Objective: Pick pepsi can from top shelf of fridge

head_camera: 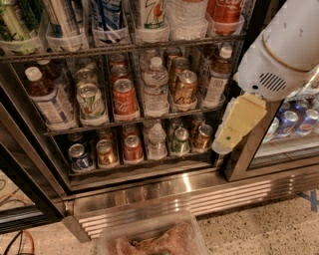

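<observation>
The pepsi can (107, 17), deep blue with white streaks, stands in a clear tray on the top shelf (124, 49) of the fridge (174, 196), at the upper edge of the camera view. A white-green 7up can (149, 12) is to its right and a red cola can (227, 10) further right. My gripper (234, 127), a cream-yellow piece under the white arm (284, 50), hangs at the right in front of the door frame, well below and right of the pepsi can. It holds nothing that I can see.
The middle shelf holds cans and bottles, among them a red cola can (124, 97) and a water bottle (155, 84). The lower shelf holds several smaller cans. A clear plastic bin (149, 239) sits on the floor in front. Blue cans (294, 119) stand behind the right glass door.
</observation>
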`<state>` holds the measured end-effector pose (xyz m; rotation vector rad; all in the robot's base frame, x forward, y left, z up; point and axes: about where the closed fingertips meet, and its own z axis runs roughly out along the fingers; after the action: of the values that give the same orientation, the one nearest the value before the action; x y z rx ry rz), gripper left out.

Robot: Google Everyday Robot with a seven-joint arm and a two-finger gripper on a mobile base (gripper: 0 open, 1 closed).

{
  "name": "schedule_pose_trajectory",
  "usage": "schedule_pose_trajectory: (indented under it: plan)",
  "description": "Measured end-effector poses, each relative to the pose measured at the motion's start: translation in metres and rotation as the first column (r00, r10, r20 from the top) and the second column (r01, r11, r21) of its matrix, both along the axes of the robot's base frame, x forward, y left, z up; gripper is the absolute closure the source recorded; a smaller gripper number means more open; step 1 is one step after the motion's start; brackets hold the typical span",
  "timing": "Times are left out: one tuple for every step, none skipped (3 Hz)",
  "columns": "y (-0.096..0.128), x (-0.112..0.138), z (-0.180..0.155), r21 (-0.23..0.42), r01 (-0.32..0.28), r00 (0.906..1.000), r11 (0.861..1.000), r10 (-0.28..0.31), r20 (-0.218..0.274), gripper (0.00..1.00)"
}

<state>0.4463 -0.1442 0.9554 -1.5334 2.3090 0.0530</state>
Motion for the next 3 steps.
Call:
schedule_pose_trajectory:
  plan:
    - [0.0229,0.005,-0.0003,0.071,0.013,0.9996,0.997,-0.012,-0.026,0.0]
    - [0.0236,0.0047,0.0,0.074,0.015,0.9996,0.997,-0.013,-0.027,0.0]
    - [0.0292,0.004,-0.0019,0.121,0.058,0.9982,0.991,-0.059,0.007,0.0]
